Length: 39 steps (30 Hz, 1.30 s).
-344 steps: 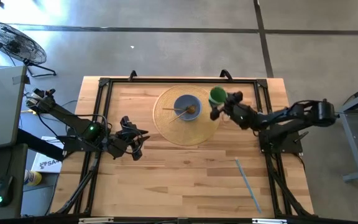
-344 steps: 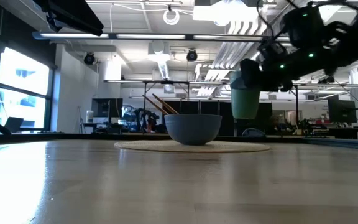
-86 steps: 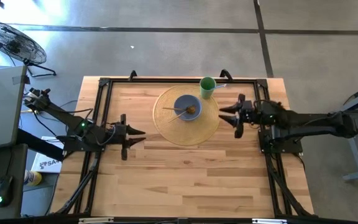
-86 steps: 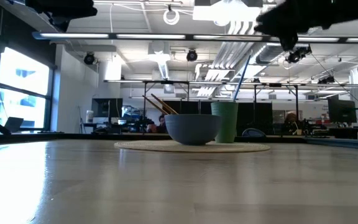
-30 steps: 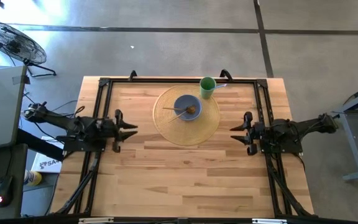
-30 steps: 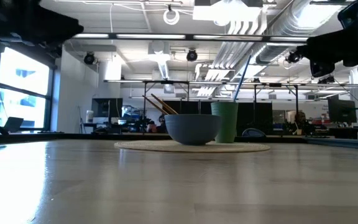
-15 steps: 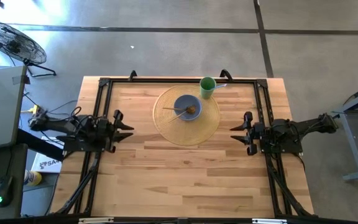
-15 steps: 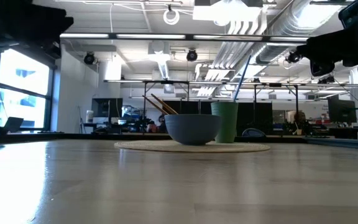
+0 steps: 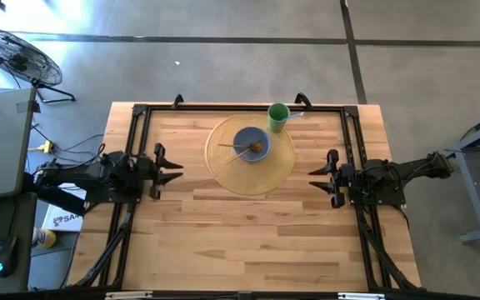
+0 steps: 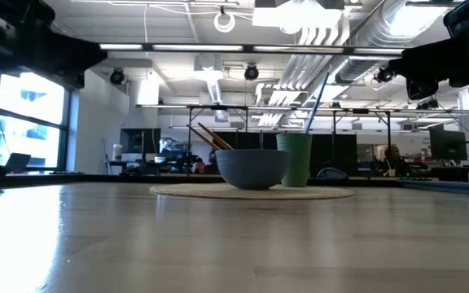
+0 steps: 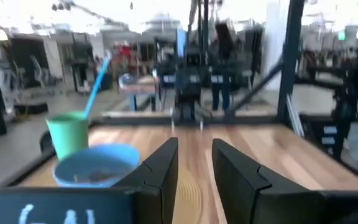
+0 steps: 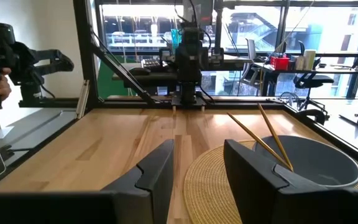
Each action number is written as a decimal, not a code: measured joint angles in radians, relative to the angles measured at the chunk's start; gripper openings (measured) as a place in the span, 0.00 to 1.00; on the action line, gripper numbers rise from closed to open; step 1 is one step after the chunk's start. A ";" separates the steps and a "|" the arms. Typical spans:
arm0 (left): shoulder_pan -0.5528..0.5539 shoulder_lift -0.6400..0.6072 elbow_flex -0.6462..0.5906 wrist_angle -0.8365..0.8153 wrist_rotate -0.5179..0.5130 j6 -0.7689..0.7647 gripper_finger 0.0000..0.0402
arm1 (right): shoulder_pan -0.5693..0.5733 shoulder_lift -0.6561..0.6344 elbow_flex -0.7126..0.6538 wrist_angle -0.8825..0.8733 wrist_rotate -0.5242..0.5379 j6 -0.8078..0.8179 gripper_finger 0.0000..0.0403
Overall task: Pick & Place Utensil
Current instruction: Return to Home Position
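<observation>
Utensils sit well ahead of both pairs of fingers. The two wooden utensils lean in the blue bowl (image 9: 252, 143) on the brown mat (image 9: 223, 171). The blue straw (image 9: 297, 114) stands tilted in the green cup (image 9: 278, 117), just beside the bowl. The left gripper (image 9: 176, 170) and the right gripper (image 9: 312, 179) hang at opposite sides of the mat, well apart from it, with fingers apart and holding nothing. I judge the wooden utensils stiff, thin and slippery, so their free ends above the rim are the place to pinch. The straw looks light and soft, so a gentle hold near its upper end would suit.
</observation>
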 joint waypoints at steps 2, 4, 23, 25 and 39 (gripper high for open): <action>0.000 0.000 0.000 -0.055 0.001 0.002 0.24 | 0.000 0.000 0.000 0.000 0.000 0.000 0.33; -0.001 0.000 -0.001 -0.104 -0.010 0.012 0.24 | 0.000 0.000 0.000 0.000 0.000 0.000 0.33; -0.001 0.003 -0.001 -0.109 -0.059 -0.080 0.24 | 0.000 0.000 0.000 0.000 0.000 0.000 0.33; -0.001 0.003 -0.001 -0.109 -0.059 -0.080 0.24 | 0.000 0.000 0.000 0.000 0.000 0.000 0.33; -0.001 0.003 -0.001 -0.109 -0.060 -0.080 0.24 | 0.000 0.000 -0.001 0.000 0.000 0.000 0.33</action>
